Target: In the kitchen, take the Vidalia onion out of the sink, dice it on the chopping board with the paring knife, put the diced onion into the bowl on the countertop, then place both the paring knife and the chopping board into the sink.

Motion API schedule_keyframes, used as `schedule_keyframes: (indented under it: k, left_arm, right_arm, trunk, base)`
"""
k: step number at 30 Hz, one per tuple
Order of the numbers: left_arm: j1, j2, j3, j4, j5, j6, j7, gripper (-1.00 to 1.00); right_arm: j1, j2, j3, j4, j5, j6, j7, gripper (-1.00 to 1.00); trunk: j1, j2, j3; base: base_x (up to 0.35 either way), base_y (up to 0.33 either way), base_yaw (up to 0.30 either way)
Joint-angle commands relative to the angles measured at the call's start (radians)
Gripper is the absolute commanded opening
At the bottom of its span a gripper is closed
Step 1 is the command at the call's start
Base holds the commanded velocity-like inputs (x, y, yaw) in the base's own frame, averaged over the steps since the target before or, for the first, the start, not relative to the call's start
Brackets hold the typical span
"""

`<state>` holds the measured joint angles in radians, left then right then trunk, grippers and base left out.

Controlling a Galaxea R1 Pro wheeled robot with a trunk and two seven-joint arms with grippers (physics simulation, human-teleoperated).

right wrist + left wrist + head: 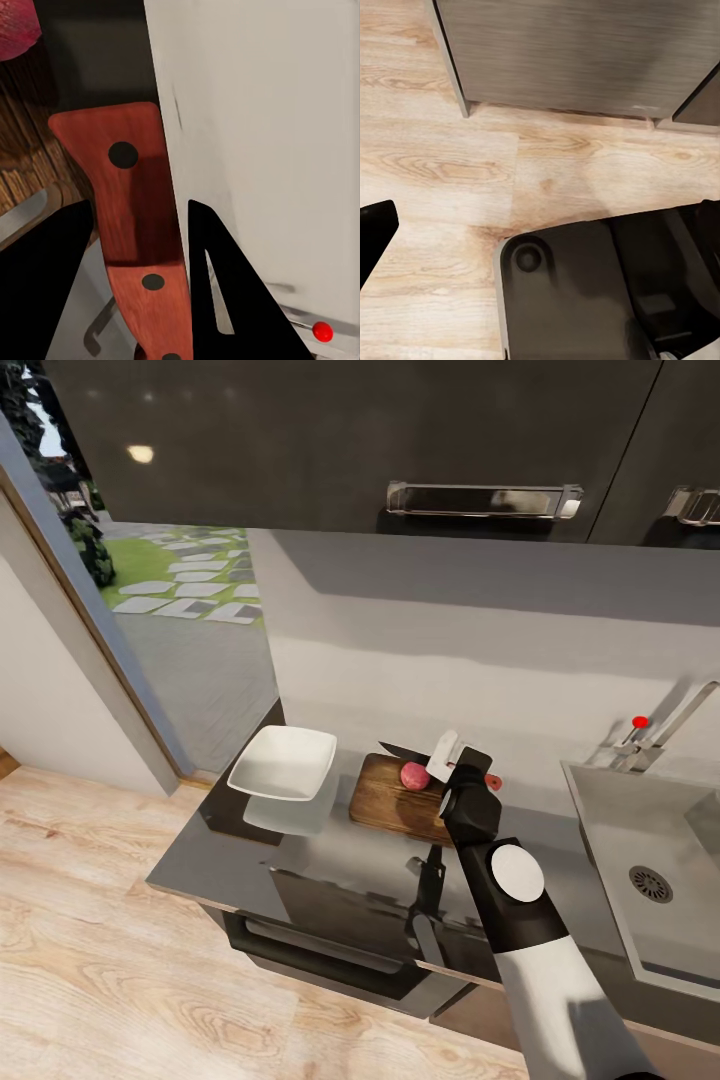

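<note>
The dark wooden chopping board point(392, 802) lies on the grey countertop point(215, 855), right of the white bowl point(285, 760). On the board's far edge sits the pinkish Vidalia onion point(414, 776) point(15, 26). My right gripper point(455, 762) point(141, 206) hovers just right of the onion, shut on the paring knife point(405, 751). Its red handle point(139, 225) sits between the black fingers point(45, 285), and the dark blade points left past the onion. The steel sink point(640, 830) is at the right. My left gripper point(540, 217) hangs open over the wooden floor.
A chrome tap with a red knob point(640, 721) stands behind the sink. Dark wall cabinets with steel handles point(484, 500) hang above. An oven front point(340, 945) sits below the countertop. An open doorway point(190, 630) at the left leads outside. The robot's base point(585, 300) is under the left gripper.
</note>
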<state>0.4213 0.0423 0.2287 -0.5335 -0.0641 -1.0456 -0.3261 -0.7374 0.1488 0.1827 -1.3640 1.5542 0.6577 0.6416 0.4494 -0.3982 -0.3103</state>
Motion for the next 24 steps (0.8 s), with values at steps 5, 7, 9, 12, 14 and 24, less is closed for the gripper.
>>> schedule_keyframes:
  k: [5,7,9,12,14,24]
  left_arm:
    - [0.000,-0.001,0.006,0.001,-0.006,-0.002,-0.004,1.00]
    - [0.000,-0.001,0.006,0.001,-0.006,-0.002,-0.004,1.00]
    - [0.000,-0.001,0.006,0.001,-0.006,-0.002,-0.004,1.00]
    - [0.000,-0.001,0.006,0.001,-0.006,-0.002,-0.004,1.00]
    - [0.000,-0.001,0.006,0.001,-0.006,-0.002,-0.004,1.00]
    - [0.000,-0.001,0.006,0.001,-0.006,-0.002,-0.003,1.00]
  right_arm:
    - [-0.001,0.000,0.001,-0.001,0.010,0.002,0.010,-1.00]
    - [-0.001,0.000,0.001,-0.001,0.010,0.002,0.010,-1.00]
    - [-0.001,0.000,0.001,-0.001,0.010,0.002,0.010,-1.00]
    - [-0.001,0.000,0.001,-0.001,0.010,0.002,0.010,-1.00]
    - [0.000,0.000,0.001,-0.001,0.010,0.003,0.011,-1.00]
    - [-0.001,0.000,0.001,0.043,0.011,0.002,0.012,-1.00]
  trunk:
    - [0.001,-0.002,-0.002]
    - [0.001,-0.002,-0.002]
    - [0.001,-0.002,-0.002]
    - [0.001,-0.002,-0.002]
    - [0.001,-0.002,-0.002]
    - [0.001,-0.002,-0.002]
  base:
    - [0.000,0.000,0.000]
    - [0.000,0.000,0.000]
    - [0.000,0.000,0.000]
    - [0.000,0.000,0.000]
    - [0.000,0.000,0.000]
    - [0.000,0.000,0.000]
